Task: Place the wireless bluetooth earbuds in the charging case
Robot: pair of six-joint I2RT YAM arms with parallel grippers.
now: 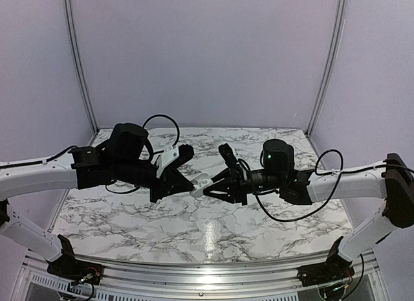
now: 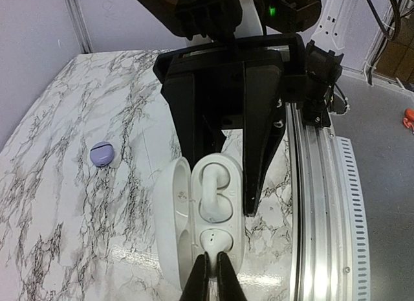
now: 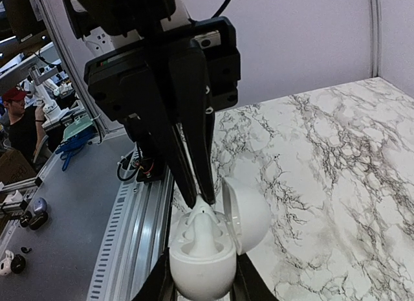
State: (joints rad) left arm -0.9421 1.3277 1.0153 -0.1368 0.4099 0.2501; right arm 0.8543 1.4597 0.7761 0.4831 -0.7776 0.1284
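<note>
— Since both arms meet well above the middle of the marble surface (image 1: pixel 129 217), which one is doing the work?

— I'd say they split it. The right arm (image 1: pixel 349 184) reaches in from its side and acts as a vice. The right jaws are clamped on the two flanks of the white charging case (image 2: pixel 236 246). The case looks lifted off the surface, with its open face turned toward the other arm. The left arm (image 1: pixel 39 175) comes in from the opposite side.

— And the left jaws?

— Nearly shut, with a white earbud pinched between the tips. Held like that they make one narrow point, and that point sits at the near end of the case's tray. My reading is that they serve as pincers, to hold the earbud at the tray.

— Why is the lid (image 2: pixel 169 213) swung so far over?

— Folded out to one side, it leaves the tray bare and keeps out of the way.

— Where are the earbuds?

— One whitish earbud (image 2: pixel 213 188) lies in the tray, in the far pocket. Whether it is fully home I cannot tell. A closed lilac earbud (image 2: pixel 102 153) case lies alone on the surface, well apart from the white case.
</note>
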